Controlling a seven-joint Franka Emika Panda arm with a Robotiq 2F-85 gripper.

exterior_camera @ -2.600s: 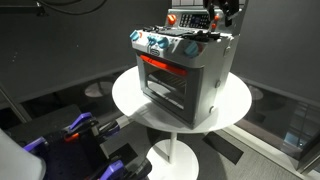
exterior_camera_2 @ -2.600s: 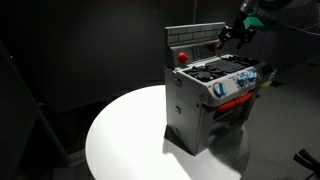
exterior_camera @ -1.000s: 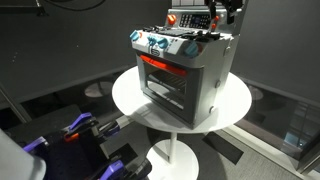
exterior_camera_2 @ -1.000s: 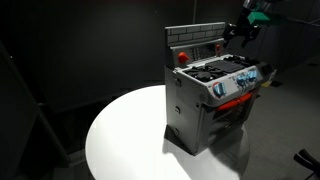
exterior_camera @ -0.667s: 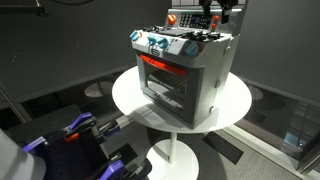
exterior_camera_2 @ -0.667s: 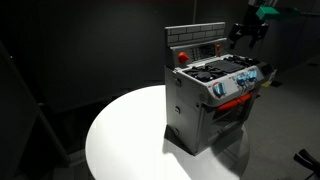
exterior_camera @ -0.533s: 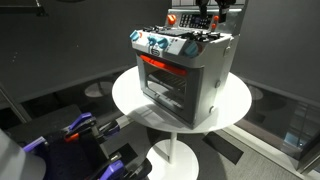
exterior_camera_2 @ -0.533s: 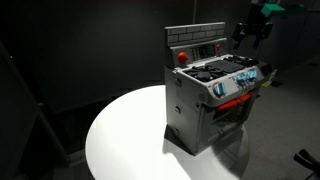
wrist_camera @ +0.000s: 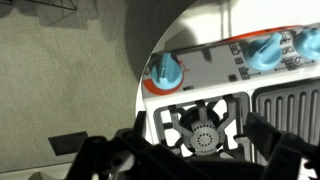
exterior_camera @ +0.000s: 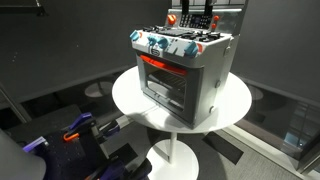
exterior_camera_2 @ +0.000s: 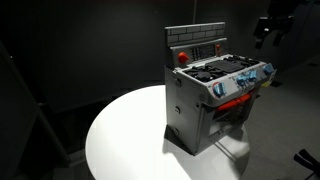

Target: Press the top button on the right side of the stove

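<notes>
My pincer (exterior_camera_2: 271,30) hangs in the air above and off to one side of the stove (exterior_camera_2: 215,95), not touching it, with its fingers (wrist_camera: 105,165) spread apart. The stove stands on the round white surface (exterior_camera_2: 120,135). My wrist view looks down on a blue knob (wrist_camera: 165,70) and a burner (wrist_camera: 203,135).

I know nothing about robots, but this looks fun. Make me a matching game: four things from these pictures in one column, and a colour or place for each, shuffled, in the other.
Things:
1. end effector
2. table
3. oven door handle
4. knobs

Descriptions:
A. orange-red
B. white and round, under the stove
C. blue and white, along the stove's top front edge
D. up in the air, apart from the stove

Pairs: 1-D, 2-B, 3-A, 4-C
</notes>
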